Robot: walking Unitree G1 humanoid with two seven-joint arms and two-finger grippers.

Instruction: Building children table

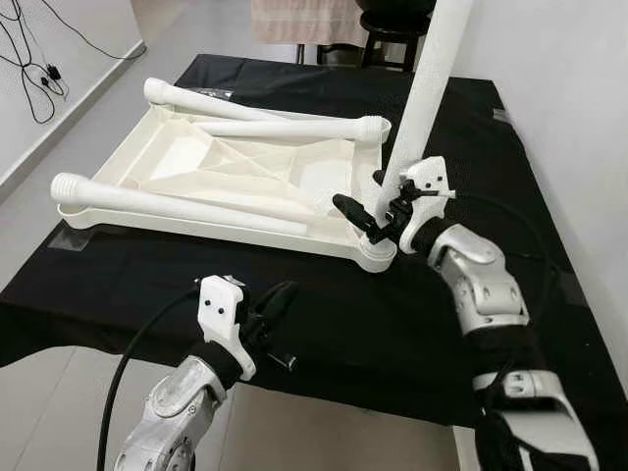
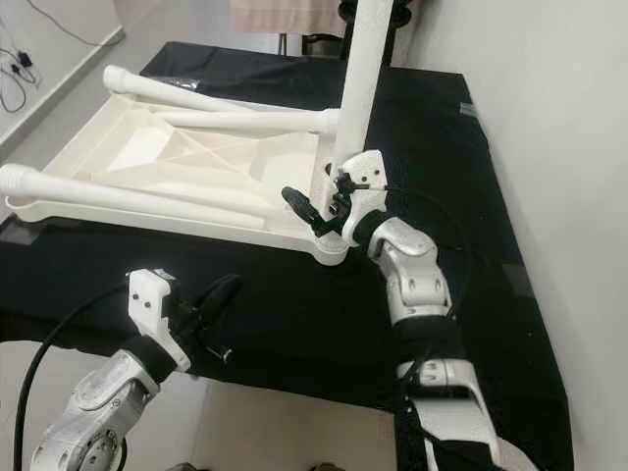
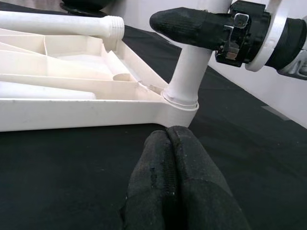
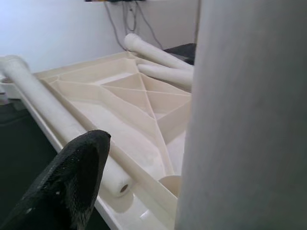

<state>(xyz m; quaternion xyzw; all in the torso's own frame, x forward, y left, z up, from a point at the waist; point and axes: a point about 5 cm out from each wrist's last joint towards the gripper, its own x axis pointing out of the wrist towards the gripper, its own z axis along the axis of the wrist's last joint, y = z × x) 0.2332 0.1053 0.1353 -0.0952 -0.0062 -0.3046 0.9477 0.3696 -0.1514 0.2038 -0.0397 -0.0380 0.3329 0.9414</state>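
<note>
Upside down on the black-covered table [image 1: 324, 314], the white tabletop [image 1: 186, 167] lies with its ribbed underside up. Three loose legs [image 1: 167, 201] rest across it, while a fourth, upright leg [image 1: 424, 93] stands in the corner socket [image 3: 180, 98] nearest the robot's right. The right gripper [image 1: 378, 211] has its fingers spread wide around the base of that upright leg, one black finger [image 1: 351, 211] out on the tabletop side, the leg pressed close against the wrist. The left gripper [image 1: 275, 304] hovers low over the black cloth just in front of that corner, its two fingertips [image 3: 175, 158] pressed together, holding nothing.
</note>
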